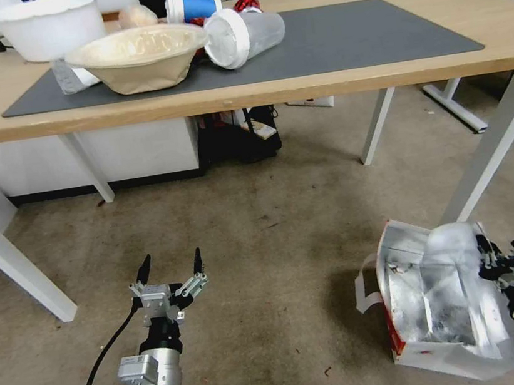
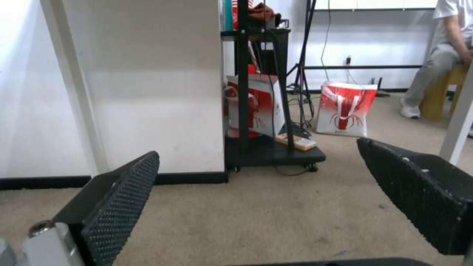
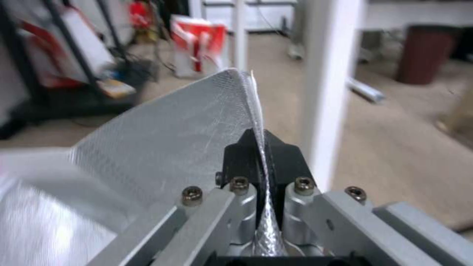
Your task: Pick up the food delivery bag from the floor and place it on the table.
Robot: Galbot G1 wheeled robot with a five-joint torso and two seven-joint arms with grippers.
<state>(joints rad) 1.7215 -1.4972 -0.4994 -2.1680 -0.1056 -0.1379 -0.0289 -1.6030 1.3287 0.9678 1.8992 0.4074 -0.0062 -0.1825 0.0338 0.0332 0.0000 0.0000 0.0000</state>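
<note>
While the left gripper is hovering spread, the right gripper is pinching the boxy white foil-lined paper bag's rim

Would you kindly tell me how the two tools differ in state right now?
The left tool is open and holds nothing; the right tool is shut on the food delivery bag, pinching its foil-lined wall. The left hangs over bare floor; the right is at the bag. Both are low, before the table.

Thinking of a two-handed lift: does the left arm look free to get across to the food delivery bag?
Probably yes. The left gripper hangs open over bare floor, nothing lying between it and the food delivery bag, whose wall the right gripper pinches.
</note>
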